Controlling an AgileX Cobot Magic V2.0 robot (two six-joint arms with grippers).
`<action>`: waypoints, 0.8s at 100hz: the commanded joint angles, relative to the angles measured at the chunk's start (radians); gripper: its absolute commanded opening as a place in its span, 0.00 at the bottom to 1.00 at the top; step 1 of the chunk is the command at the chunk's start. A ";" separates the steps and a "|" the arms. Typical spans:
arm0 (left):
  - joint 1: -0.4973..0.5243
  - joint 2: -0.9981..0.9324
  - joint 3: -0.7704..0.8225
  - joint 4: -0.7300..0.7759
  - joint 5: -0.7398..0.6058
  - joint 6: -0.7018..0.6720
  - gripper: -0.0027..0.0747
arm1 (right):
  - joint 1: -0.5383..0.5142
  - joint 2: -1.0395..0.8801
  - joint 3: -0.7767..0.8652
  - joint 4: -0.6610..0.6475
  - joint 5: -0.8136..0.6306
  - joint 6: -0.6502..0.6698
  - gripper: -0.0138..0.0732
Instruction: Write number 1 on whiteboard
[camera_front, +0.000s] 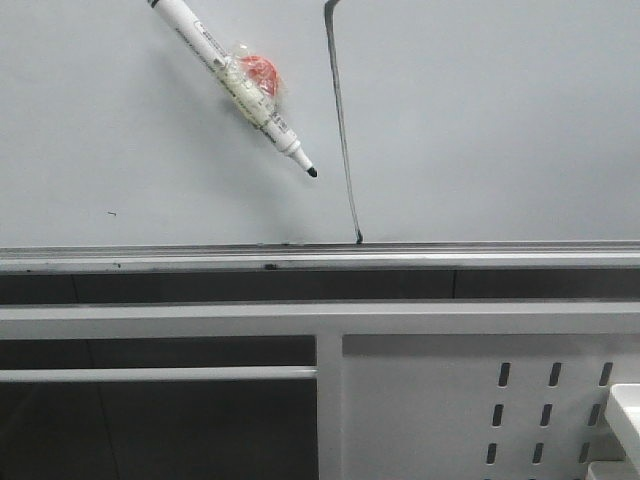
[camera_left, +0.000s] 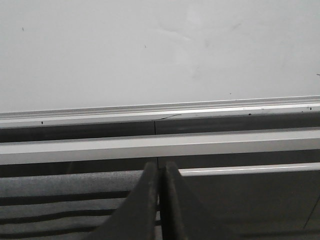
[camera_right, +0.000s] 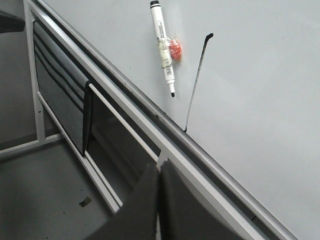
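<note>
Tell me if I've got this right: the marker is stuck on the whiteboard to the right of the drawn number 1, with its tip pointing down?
Not quite. In the front view the marker sits to the left of the number 1, not the right. It is on the whiteboard, with its tip pointing down.

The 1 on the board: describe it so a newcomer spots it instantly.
Start at the whiteboard above its silver ledge. The 1 is the long, thin black stroke rising from the ledge, hooked at top. The marker hangs left of it; the speck is tiny.
</note>
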 joint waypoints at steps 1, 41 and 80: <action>0.004 -0.020 0.036 -0.002 -0.054 -0.009 0.01 | -0.004 0.010 -0.023 -0.002 -0.082 -0.003 0.10; 0.004 -0.020 0.036 -0.002 -0.054 -0.009 0.01 | -0.033 0.010 0.185 -0.172 -0.525 0.360 0.10; 0.004 -0.020 0.036 -0.002 -0.054 -0.009 0.01 | -0.311 -0.070 0.477 -0.472 -0.536 0.800 0.10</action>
